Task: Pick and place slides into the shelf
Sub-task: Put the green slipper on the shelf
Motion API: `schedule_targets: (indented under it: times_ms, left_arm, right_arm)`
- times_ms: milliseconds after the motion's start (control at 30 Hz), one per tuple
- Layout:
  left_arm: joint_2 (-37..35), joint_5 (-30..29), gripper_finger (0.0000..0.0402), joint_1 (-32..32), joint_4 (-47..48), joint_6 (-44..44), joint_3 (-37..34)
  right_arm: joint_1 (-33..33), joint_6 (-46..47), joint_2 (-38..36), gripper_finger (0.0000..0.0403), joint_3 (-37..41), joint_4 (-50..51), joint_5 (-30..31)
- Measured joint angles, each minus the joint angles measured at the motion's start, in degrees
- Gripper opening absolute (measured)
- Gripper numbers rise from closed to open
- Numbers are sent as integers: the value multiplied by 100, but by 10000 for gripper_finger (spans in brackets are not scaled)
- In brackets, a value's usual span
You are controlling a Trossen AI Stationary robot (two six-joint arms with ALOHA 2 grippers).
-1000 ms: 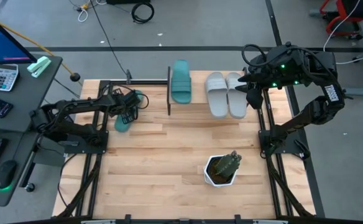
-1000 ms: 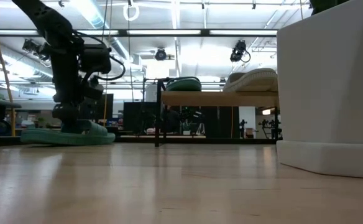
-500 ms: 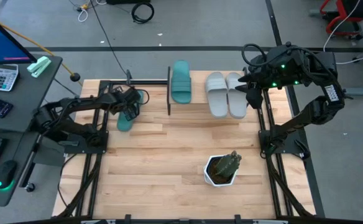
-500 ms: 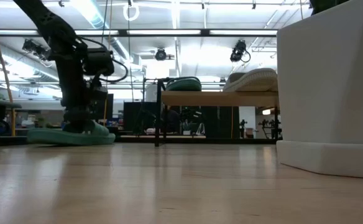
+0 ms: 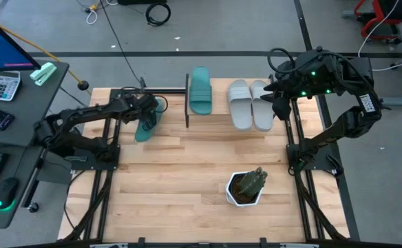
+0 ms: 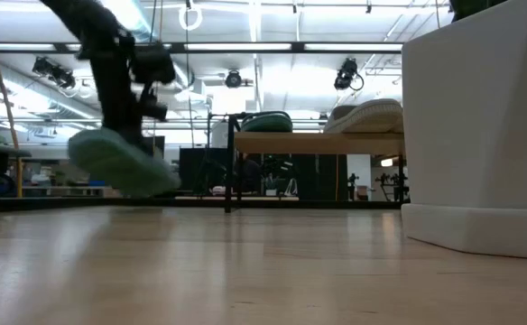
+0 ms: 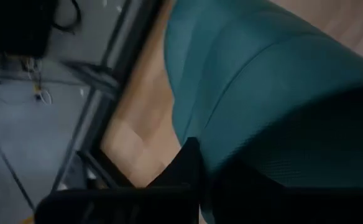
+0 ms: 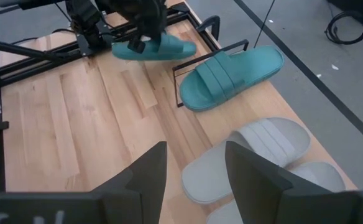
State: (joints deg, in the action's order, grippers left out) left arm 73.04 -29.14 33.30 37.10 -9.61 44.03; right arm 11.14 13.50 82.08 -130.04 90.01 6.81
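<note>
A: A teal slide (image 5: pixel 146 124) is seen lifted clear of the desk (image 5: pixel 187 179), pinched in the left end effector (image 5: pixel 148 112), toe drooping in the low view.

B: And the shelf (image 5: pixel 232 103) is noted well apart toward the right. One teal slide (image 5: pixel 200 89) is already lying on it, with the grey pair (image 5: pixel 250 103) beside it, the two grey ones touching.

A: A free slot is judged to remain between the teal one and the grey pair, though a narrow one.

B: So the carried slide should be brought up above the plank before any sideways travel; otherwise the black end leg (image 8: pixel 197 65) could be clipped.

A: Agreed. It would best be levelled too, and turned parallel with its neighbours, so nothing is nudged off.

B: The grip seems to be taken at the strap, so swinging can be expected. A slow carry is advised, with release only once the sole is resting flat.

A: The right end effector (image 8: pixel 194 168) is held spread near the grey pair, waiting. The planter (image 5: pixel 246 187) is well out of the path.
</note>
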Motion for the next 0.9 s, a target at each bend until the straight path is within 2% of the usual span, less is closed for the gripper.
schedule_targets:
  times_ms: [167,267,467,700,900]
  left_arm:
    - [-385,-498,13,-225,798,-1,847]
    - [-621,-598,13,-331,1225,-48,1369]
    - [-1075,-597,13,-643,1260,-368,2453]
    - [-1238,345,13,-1144,854,-755,3492]
    - [-1236,1225,12,-1571,200,-620,3811]
  right_arm:
    - [0,-2,0,170,0,0,2]
    - [0,0,0,170,0,1,2]
    - [80,-12,0,170,0,1,38]
    - [666,-838,0,170,0,-29,76]
    - [1108,-1357,0,170,0,-105,-4]
